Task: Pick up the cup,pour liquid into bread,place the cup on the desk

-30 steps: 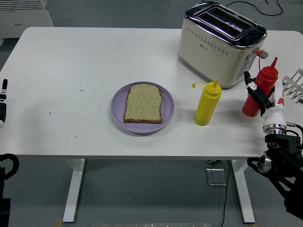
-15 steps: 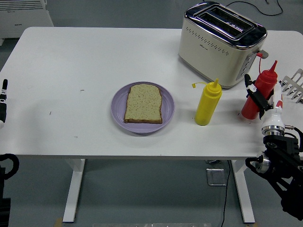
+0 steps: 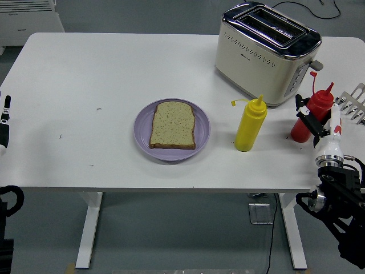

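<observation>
A red squeeze bottle [image 3: 312, 112] stands at the table's right edge, just in front of the toaster's corner. My right hand [image 3: 317, 122] is curled around it, with black fingers [image 3: 302, 110] across its front, so its lower right side is hidden. A slice of bread [image 3: 173, 125] lies flat on a purple plate [image 3: 142, 135] in the middle of the table, well left of the hand. My left hand [image 3: 4, 123] rests at the left edge of the view with a finger straight up, holding nothing. No cup is in view.
A yellow squeeze bottle [image 3: 250, 125] stands between the plate and the red bottle. A cream and chrome toaster [image 3: 264, 52] fills the back right. A metal rack [image 3: 355, 103] pokes in at the right edge. The white table [image 3: 85, 85] carries nothing on its left half.
The red bottle's tip has come down and it now stands lower and straighter in my right hand. My right wrist shifted slightly. The left arm stayed put.
</observation>
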`<action>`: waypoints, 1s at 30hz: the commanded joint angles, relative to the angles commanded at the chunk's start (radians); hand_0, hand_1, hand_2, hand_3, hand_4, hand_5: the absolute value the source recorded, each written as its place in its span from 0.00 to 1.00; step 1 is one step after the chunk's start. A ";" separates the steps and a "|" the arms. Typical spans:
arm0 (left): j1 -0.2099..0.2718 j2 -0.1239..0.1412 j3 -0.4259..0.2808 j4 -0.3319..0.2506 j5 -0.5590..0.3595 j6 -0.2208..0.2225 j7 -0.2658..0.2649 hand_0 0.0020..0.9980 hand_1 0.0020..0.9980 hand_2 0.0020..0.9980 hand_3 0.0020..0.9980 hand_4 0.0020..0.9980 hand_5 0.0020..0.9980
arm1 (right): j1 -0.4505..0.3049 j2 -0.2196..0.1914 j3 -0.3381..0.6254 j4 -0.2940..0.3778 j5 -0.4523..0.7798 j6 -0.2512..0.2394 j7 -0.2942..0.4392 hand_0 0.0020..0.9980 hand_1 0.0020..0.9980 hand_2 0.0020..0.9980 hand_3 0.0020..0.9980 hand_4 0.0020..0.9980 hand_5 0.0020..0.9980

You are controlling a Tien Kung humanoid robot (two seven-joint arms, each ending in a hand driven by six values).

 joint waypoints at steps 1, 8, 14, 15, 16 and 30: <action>0.000 0.000 0.000 0.000 0.000 0.000 0.000 0.79 0.75 0.74 0.68 0.57 1.00 | -0.002 0.000 0.001 0.001 0.004 -0.002 0.003 0.47 0.43 0.43 0.40 0.79 0.32; 0.003 0.000 0.001 0.000 0.000 0.000 0.000 0.79 0.75 0.74 0.68 0.57 1.00 | -0.015 -0.003 0.008 0.010 0.009 -0.013 0.015 0.60 0.52 0.52 0.54 0.80 0.33; 0.005 0.000 0.003 0.000 0.001 0.000 0.000 0.79 0.75 0.74 0.68 0.57 1.00 | -0.036 -0.010 0.034 0.029 -0.037 0.014 -0.010 0.73 0.65 0.67 0.85 0.82 0.34; 0.005 0.000 0.003 0.000 0.001 0.000 0.000 0.79 0.75 0.74 0.68 0.57 1.00 | -0.038 -0.011 0.036 0.030 -0.042 0.017 -0.013 0.73 0.65 0.67 0.85 0.82 0.34; 0.005 0.000 0.003 0.000 0.001 0.000 0.000 0.79 0.75 0.74 0.68 0.57 1.00 | -0.043 -0.012 0.042 0.033 -0.056 0.030 -0.024 0.73 0.65 0.67 0.85 0.82 0.34; 0.000 0.000 -0.002 -0.001 0.000 0.000 0.000 0.79 0.75 0.74 0.68 0.57 1.00 | -0.104 -0.039 0.120 0.102 -0.189 0.130 -0.093 0.90 0.83 0.94 1.00 0.85 0.35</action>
